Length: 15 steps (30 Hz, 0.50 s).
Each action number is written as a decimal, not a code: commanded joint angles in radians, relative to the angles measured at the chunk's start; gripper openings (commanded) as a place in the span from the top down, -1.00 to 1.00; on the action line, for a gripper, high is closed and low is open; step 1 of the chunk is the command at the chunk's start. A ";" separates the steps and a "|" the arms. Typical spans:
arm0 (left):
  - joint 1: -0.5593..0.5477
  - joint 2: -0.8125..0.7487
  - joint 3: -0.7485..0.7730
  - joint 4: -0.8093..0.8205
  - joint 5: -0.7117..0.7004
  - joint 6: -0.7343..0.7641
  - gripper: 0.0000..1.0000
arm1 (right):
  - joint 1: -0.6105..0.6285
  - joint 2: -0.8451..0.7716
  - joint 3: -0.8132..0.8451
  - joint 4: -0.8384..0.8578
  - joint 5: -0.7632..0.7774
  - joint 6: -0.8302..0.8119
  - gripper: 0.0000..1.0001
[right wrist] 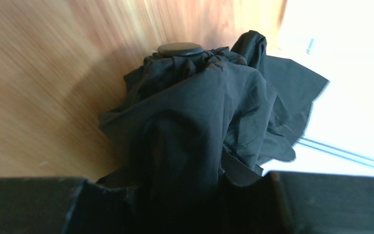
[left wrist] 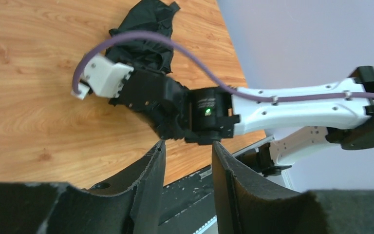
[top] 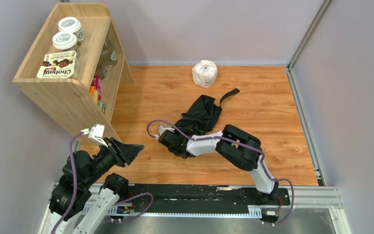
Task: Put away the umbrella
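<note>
Wooden worktop (top: 282, 141): the black fabric folding umbrella (top: 202, 113) lies midway between its left and right edges. The right fingers (right wrist: 39, 204) pinch its bunched cloth, and the left fingers (left wrist: 148, 180) are apart, empty. Better to lift slowly, so the loose cloth does not slip.

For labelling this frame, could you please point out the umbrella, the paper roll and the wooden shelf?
umbrella (top: 202, 113), top external view, middle of the bunched black fabric.
paper roll (top: 205, 73), top external view, centre of the roll.
wooden shelf (top: 58, 97), top external view, its near side panel.
</note>
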 commanded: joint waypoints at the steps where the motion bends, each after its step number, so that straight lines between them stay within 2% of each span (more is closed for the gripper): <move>1: 0.000 -0.020 -0.022 -0.072 -0.066 -0.063 0.08 | -0.016 0.036 0.078 -0.364 -0.533 0.339 1.00; 7: 0.000 -0.017 -0.076 -0.071 -0.079 -0.126 0.15 | -0.033 0.091 0.053 -0.395 -0.969 0.451 1.00; 10: 0.000 0.008 -0.116 -0.023 -0.034 -0.184 0.22 | -0.067 0.131 0.036 -0.384 -1.151 0.494 1.00; 15: -0.002 0.072 -0.250 0.069 0.048 -0.304 0.19 | -0.123 0.154 -0.037 -0.294 -1.317 0.546 1.00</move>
